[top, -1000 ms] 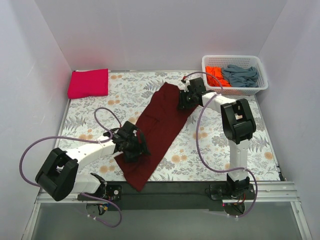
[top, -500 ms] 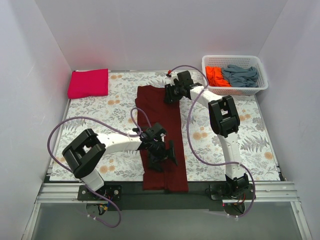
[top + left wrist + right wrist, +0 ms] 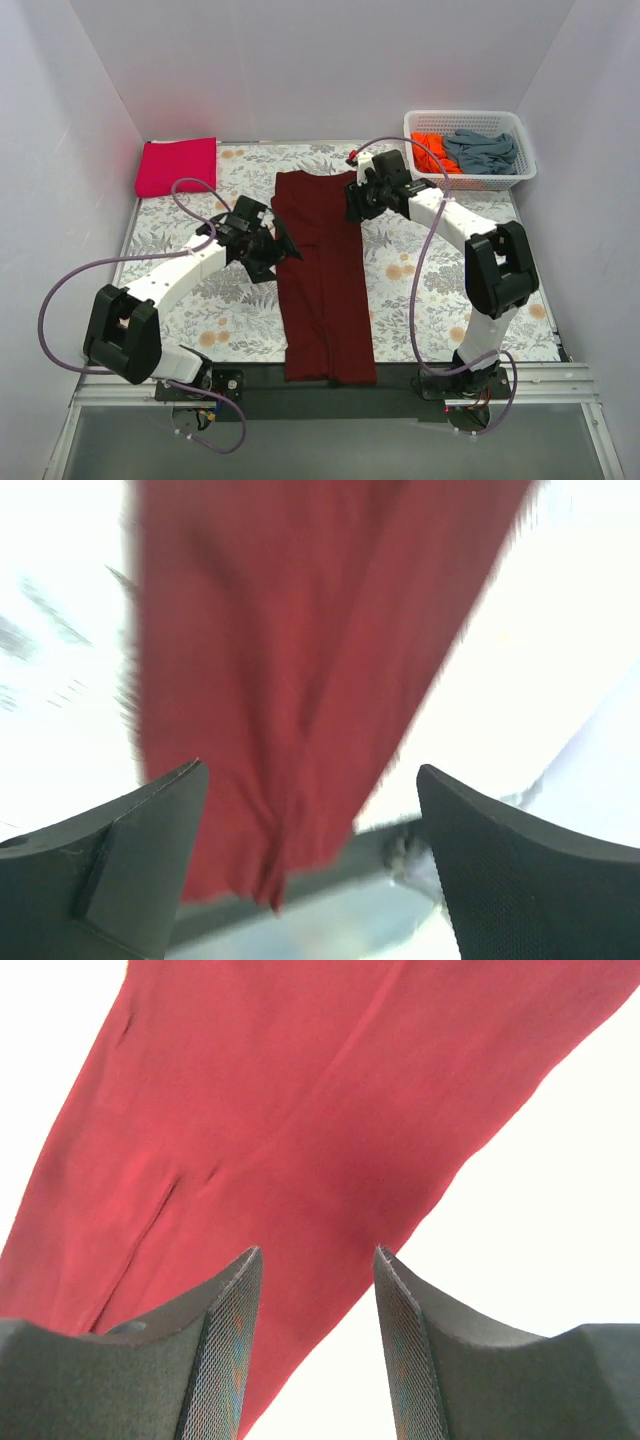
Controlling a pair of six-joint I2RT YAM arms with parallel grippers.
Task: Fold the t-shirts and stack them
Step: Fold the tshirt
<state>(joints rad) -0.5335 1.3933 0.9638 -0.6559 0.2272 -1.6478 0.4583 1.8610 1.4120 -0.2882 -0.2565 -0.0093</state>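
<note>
Jaws left and right stand spread, one at each long edge of the maroon t-shirt [image 3: 325, 290].

Maroon t-shirt [image 3: 325, 290] laid flat lengthwise, left end effector [image 3: 283, 248] beside it

One dark maroon t-shirt [image 3: 322, 285], one magenta-pink t-shirt [image 3: 177, 166] — floral table cloth [image 3: 432, 292].

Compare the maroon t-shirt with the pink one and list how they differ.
Colour: the maroon t-shirt is dark red, the pink t-shirt bright magenta. Shape: the maroon t-shirt lies as a long narrow strip, the pink t-shirt as a compact folded rectangle. Place: the maroon t-shirt runs down the middle of the table, the pink t-shirt sits in its far left corner. Both are plain cloth lying flat.
</note>
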